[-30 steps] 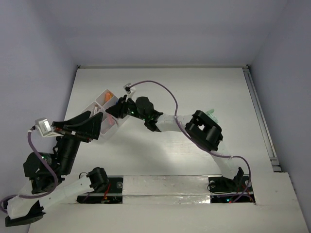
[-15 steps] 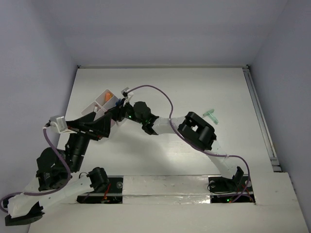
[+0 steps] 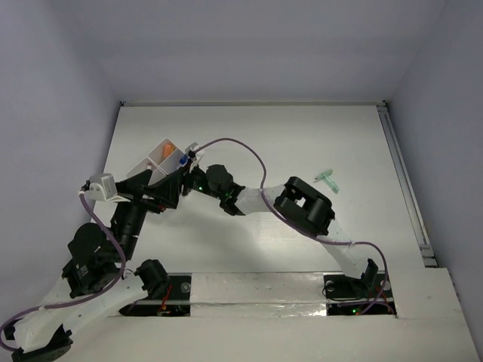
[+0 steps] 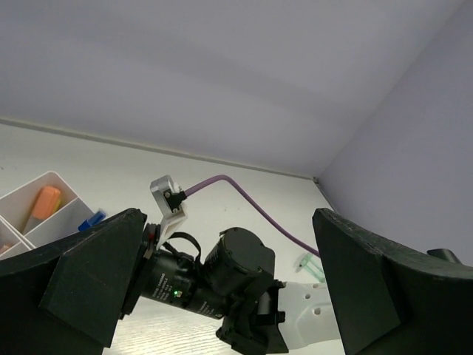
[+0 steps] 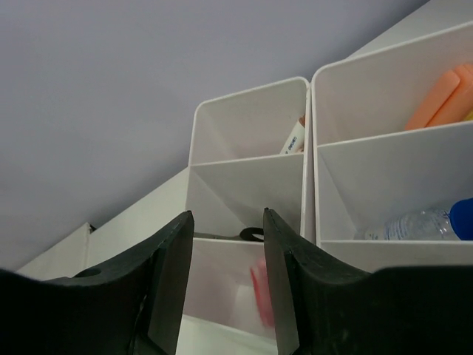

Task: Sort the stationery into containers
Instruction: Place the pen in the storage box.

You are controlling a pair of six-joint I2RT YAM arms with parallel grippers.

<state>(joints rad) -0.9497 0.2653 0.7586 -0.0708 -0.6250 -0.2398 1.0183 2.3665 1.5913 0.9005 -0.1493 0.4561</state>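
Note:
The white compartment tray stands at the table's left. My right gripper reaches across to its near end; in the right wrist view it is open and empty above the tray. A blurred pink piece is in the nearest compartment. Black scissors handles lie in the compartment behind. Orange blocks and a blue-capped clear item fill the right compartments. My left gripper sits just below the tray, wide open and empty, facing the right arm's wrist.
A pale green item lies on the table right of centre and also shows in the left wrist view. The right arm's purple cable arcs over the table right of the tray. A rail runs along the table's right edge.
My left arm has swung right and down, closer to the tray. My right arm has come down slightly, uncovering the green item.

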